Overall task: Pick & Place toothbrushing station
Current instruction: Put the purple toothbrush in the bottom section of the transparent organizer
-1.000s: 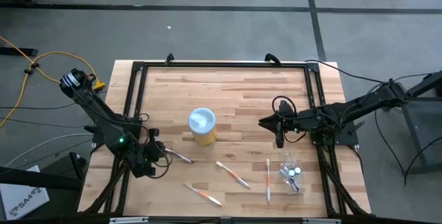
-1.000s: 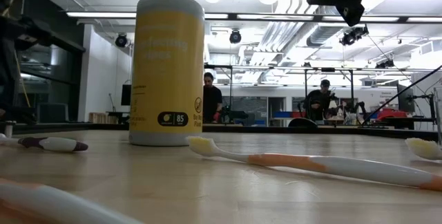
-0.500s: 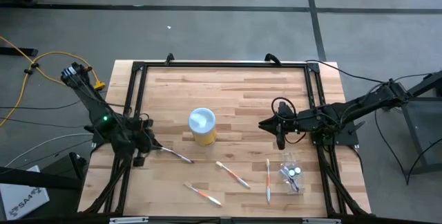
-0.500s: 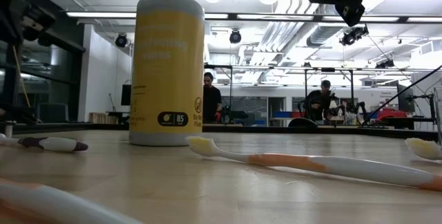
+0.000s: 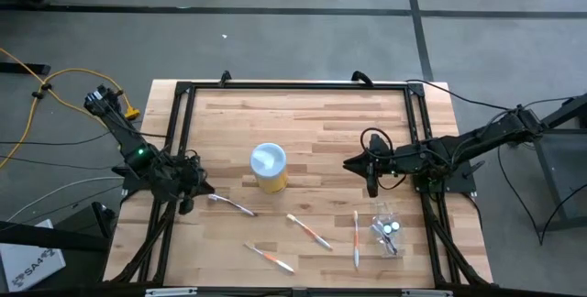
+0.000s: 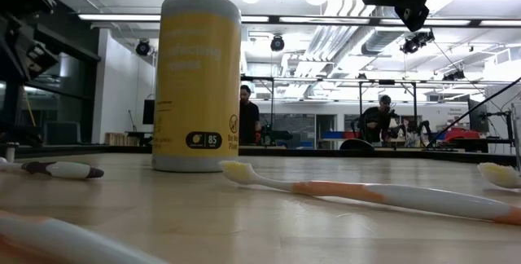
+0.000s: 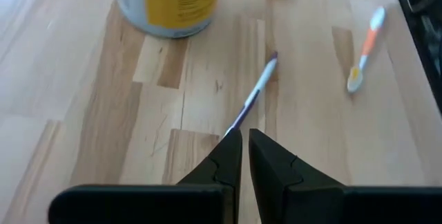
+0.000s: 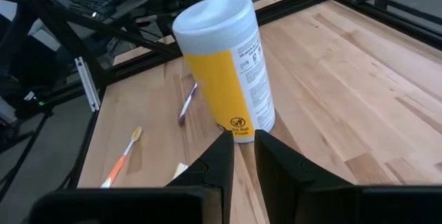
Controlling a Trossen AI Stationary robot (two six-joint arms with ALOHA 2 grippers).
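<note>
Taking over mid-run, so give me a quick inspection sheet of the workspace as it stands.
Surface: wooden table, black frame around it.
Job's things: purple toothbrush lies by the left gripper; three orange toothbrushes lie loose; clear holder cup at the right.
Clutter: yellow wipes canister, upright.
Grippers: left gripper shut, empty; right gripper slightly open, empty, above the table.
Cables: yellow cable on the floor.
Surroundings: people far behind.
</note>
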